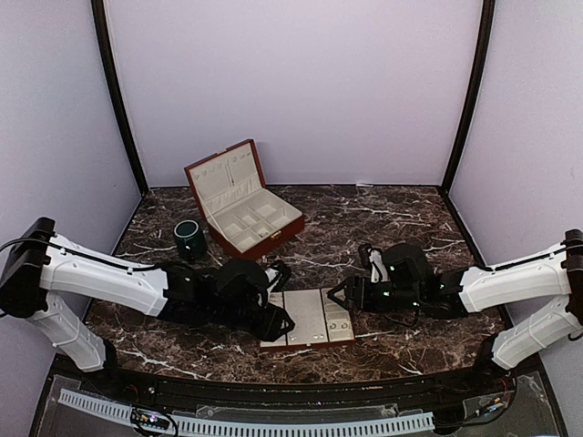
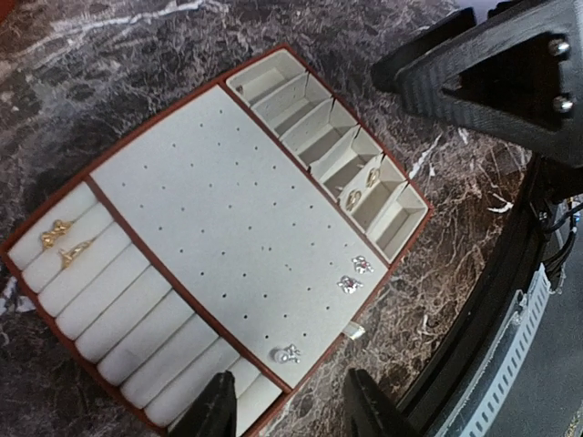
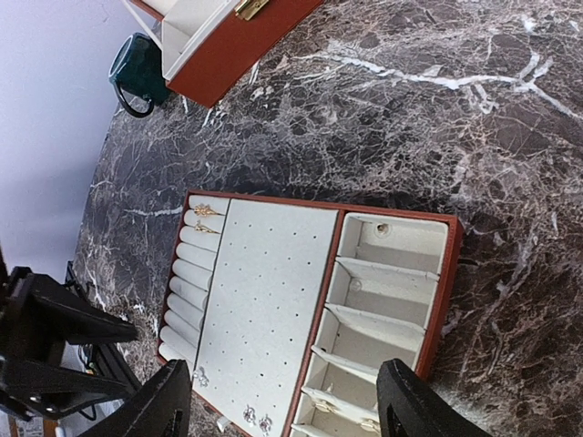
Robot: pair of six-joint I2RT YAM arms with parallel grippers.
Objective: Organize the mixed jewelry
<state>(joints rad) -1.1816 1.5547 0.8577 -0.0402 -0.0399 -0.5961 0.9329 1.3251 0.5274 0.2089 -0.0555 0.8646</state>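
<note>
The tray (image 1: 310, 314) lies at lower centre of the top view, within reach from both sides. The left gripper (image 2: 290, 375) hangs over the tray's edge at the bottom of its own view, partly open and empty. The right gripper (image 3: 287, 369) does likewise from the opposite end, spread wider and also empty. The jewelry (image 2: 349, 285) is on the tray, partly sorted by kind, I judge: two gold rings (image 2: 56, 234) tucked into the padded rolls at the left of the left wrist view, three silver studs (image 2: 363, 265) on the perforated panel toward lower right, a small pair (image 2: 353, 198) in one of the compartments at right. Whether the studs are pinned through holes cannot be told. The wooden box (image 1: 244, 202) stands open above and left of the tray, the cup (image 1: 189, 237) beside it
</note>
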